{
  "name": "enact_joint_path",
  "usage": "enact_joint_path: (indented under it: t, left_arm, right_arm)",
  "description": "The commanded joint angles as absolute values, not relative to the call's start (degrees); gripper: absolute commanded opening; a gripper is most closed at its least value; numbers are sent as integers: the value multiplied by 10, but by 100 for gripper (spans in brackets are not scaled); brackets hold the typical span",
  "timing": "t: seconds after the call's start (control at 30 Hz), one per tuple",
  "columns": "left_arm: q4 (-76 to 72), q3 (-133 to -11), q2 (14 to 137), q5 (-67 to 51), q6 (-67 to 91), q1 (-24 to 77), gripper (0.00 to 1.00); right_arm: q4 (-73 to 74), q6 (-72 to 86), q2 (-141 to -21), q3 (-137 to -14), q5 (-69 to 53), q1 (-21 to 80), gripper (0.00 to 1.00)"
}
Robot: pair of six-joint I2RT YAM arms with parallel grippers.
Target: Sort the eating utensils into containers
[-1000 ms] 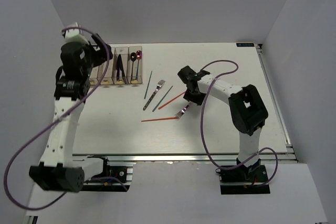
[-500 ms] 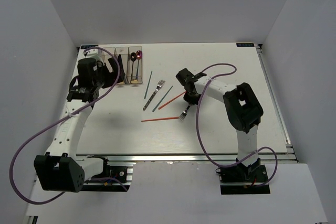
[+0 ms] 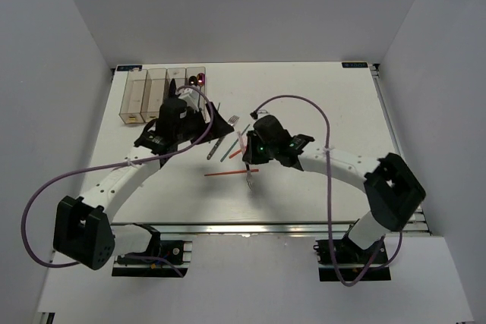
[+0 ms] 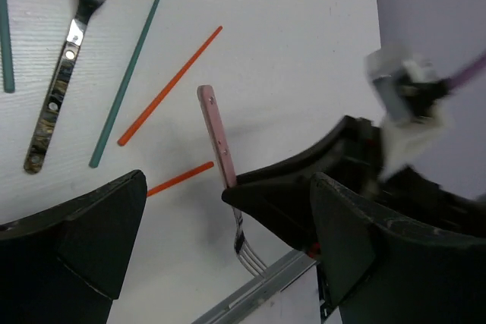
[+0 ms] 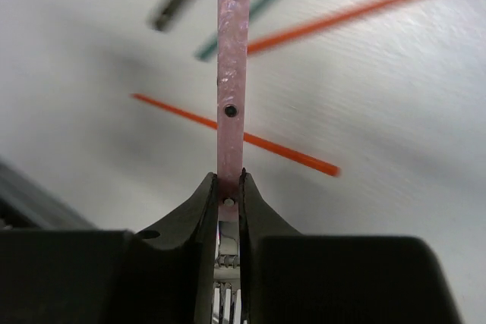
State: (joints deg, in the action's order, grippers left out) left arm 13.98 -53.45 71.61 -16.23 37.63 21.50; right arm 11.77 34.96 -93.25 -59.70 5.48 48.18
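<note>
The pink fork (image 5: 231, 73) is pinched by its handle between the closed fingers of the right end effector (image 5: 229, 181). It is near the middle of the bench (image 3: 342, 111), tines toward the near edge. Half a second ago it was further toward the right edge. A red chopstick (image 3: 228, 174) lies by its tines. The left end effector (image 3: 207, 121), jaws wide apart and empty, has swung from over the containers (image 3: 144, 96) at the far left corner. It is now above the steel fork (image 4: 64, 73) and a green chopstick (image 4: 125, 81).
</note>
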Motion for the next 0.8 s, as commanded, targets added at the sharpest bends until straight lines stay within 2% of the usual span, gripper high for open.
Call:
enact_joint_path:
  t: [0.0,0.07,0.2,0.3,0.33,0.43,0.47,0.5,0.53,0.6,0.7,0.73,0.77]
  left_arm:
    - [109,-528,710,-127,406,232,97]
    - [97,-512,708,-134,422,232,96]
    - [69,-482,706,-153,439,234,88]
    - [60,-476,701,-161,443,234,78]
    - [58,-473,701,-163,442,234,60]
    - [63,-482,703,-163,435,234,20]
    - [69,-486,707,-161,432,234,1]
    - [79,-491,709,-156,425,234,0]
    - [85,-503,712,-152,419,234,0]
    - [107,-518,722,-141,410,234,0]
    - [233,-619,776,-9,313,229,0]
    - [263,-651,793,104,293,227,0]
    - [314,-717,814,155,274,222,0]
  right_arm:
    - [-20,262,-864,-597,-61,492,0]
    - [-31,257,-844,-602,-57,518,0]
    - [-46,269,-839,-617,-40,543,0]
    - [-49,277,-847,-631,-47,548,0]
    - [-48,278,-854,-635,-51,548,0]
    - [-47,280,-862,-650,-50,554,0]
    - [-40,284,-864,-656,-48,554,0]
    - [-39,286,-866,-656,-43,555,0]
    - [-36,291,-869,-657,-37,554,8]
    - [-14,304,-869,-657,-1,554,43]
    - [60,329,-853,-650,94,535,50]
    - [83,338,-837,-645,116,526,51]
    - [126,348,-826,-639,150,515,52]
